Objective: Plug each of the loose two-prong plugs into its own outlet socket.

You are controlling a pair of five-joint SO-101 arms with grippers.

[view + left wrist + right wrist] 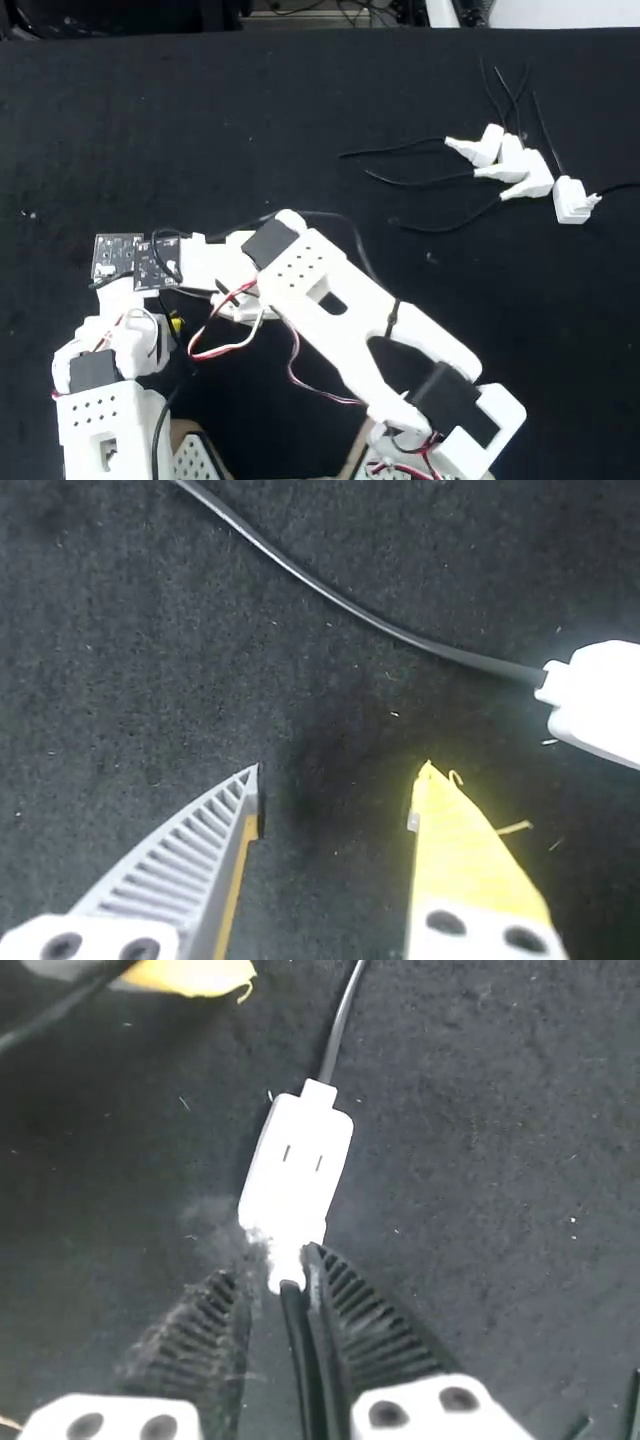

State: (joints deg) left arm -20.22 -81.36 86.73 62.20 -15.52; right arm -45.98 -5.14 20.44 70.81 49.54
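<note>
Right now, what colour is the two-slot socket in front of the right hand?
The socket is white, its cord black; clearest in right wrist view.

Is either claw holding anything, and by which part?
The right claw pinches the black cord right where it meets the white connector. The left claw is open, holding nothing.

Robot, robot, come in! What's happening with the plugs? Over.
Right tool shut on white connector, at its cord end. Left tool open beside it, not touching. Other white plugs far across the mat. Nothing in the way.
</note>
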